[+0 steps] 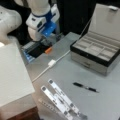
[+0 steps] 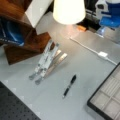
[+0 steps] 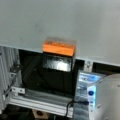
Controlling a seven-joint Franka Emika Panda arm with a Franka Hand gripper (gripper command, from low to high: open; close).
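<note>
My gripper [image 1: 46, 40] hangs below the white and blue wrist at a front view's top left, well above the table, by its far edge. It also shows at a front view's top right, gripper [image 2: 101, 31]. Nearest to it is a small orange block [image 1: 48, 50] lying at that edge, apart from the gripper. The orange block [image 3: 58, 47] fills the middle of the wrist view, with a dark gap below it; no fingers show there. In a front view the block [image 2: 81, 28] sits beside the lamp.
An open grey jewellery box [image 1: 95, 53] stands on the table [image 1: 75, 72]. A black pen [image 1: 85, 87], a folded metal stand [image 1: 60, 100] and a white cable with an adapter [image 1: 51, 62] lie there too. A white lampshade [image 2: 68, 10] and wooden shelf [image 2: 22, 40] stand nearby.
</note>
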